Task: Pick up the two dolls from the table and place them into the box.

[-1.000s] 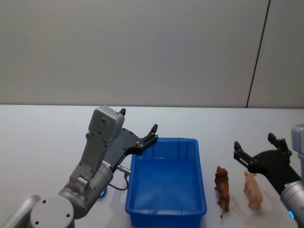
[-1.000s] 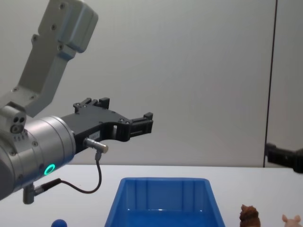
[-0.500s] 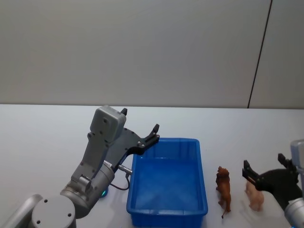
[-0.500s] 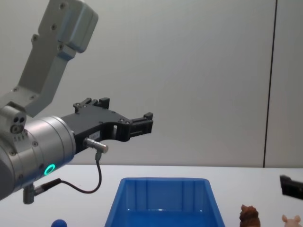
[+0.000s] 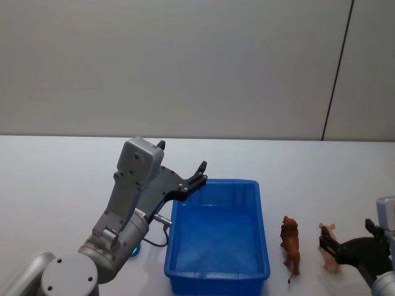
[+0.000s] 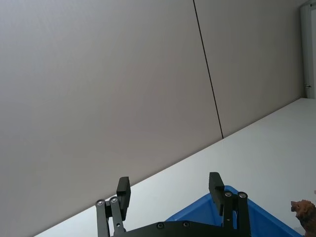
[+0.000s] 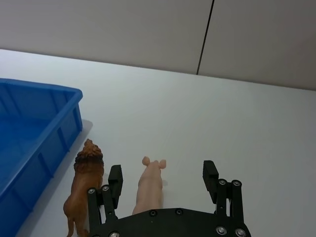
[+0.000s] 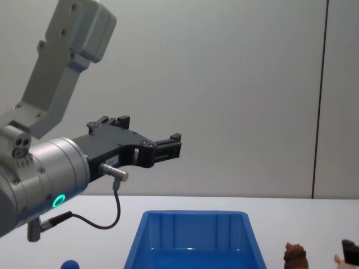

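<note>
Two dolls stand on the white table [image 5: 55, 185] to the right of the blue box [image 5: 216, 285]: a shaggy brown lion [image 5: 289, 247] [image 7: 84, 190] [image 8: 295, 255] and, farther right, a pale pink pig [image 5: 328, 250] [image 7: 150, 182]. My right gripper [image 5: 345, 235] [image 7: 163, 170] is open and low, with one finger on each side of the pig and a gap to it on both sides. The finger nearer the box sits between the two dolls. My left gripper [image 5: 181, 157] [image 6: 169, 181] [image 8: 143, 130] hangs open and empty in the air over the box's far left corner.
The box [image 7: 29, 138] [image 8: 190, 216] looks empty inside. A small rounded blue thing [image 8: 69, 263] lies on the table left of the box, under my left arm. A grey wall rises behind the table's far edge. Bare tabletop stretches to the right of the pig.
My right gripper has dropped and drawn back toward me, ending low with its fingers either side of the pink pig. The left arm, the box and both dolls have not moved.
</note>
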